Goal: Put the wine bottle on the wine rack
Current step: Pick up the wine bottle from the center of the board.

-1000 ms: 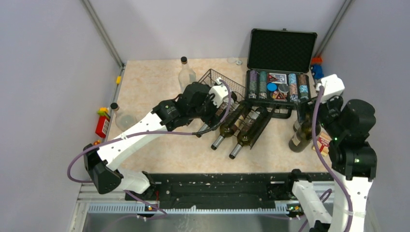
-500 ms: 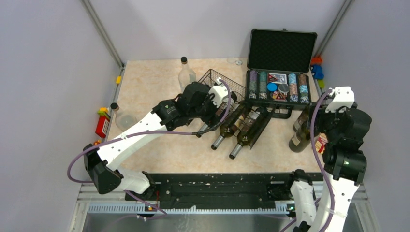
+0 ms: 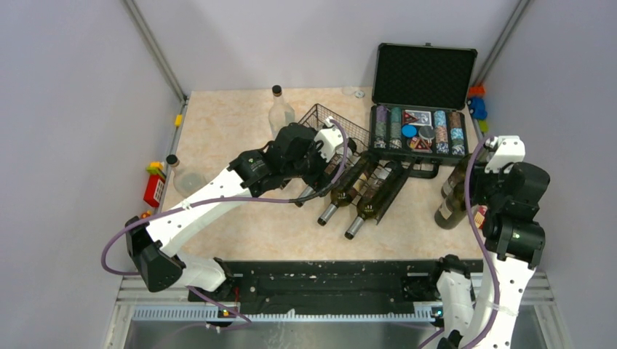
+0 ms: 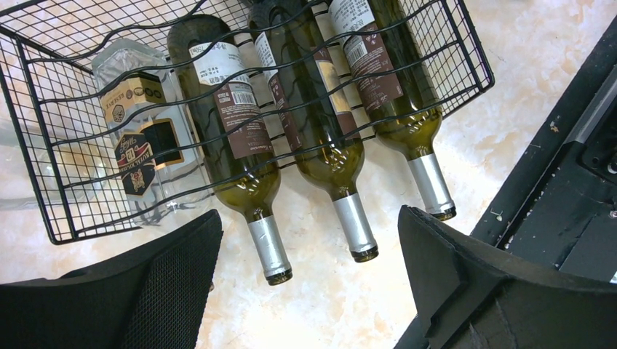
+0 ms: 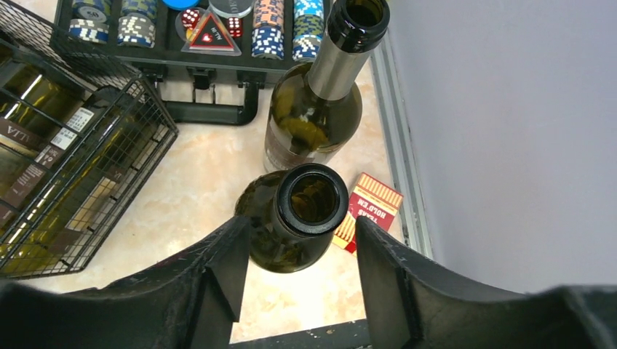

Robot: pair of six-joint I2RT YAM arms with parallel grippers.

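From above, we saw the wine rack [image 3: 331, 122] mid-table. The left wrist view showed the left gripper [image 4: 309, 218] spread open above three racked bottles [image 4: 320, 109]. Only the right wrist view showed the right gripper [image 5: 302, 222] open, flanking the wine bottle [image 5: 311, 198], upright on the table [image 5: 196, 182].

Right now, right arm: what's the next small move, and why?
Probably drop a little and close on the neck. The right gripper is open and straddles the open mouth of the nearer upright bottle, apparently not touching it yet. The second upright bottle stands just behind, so a straight descent looks safest.
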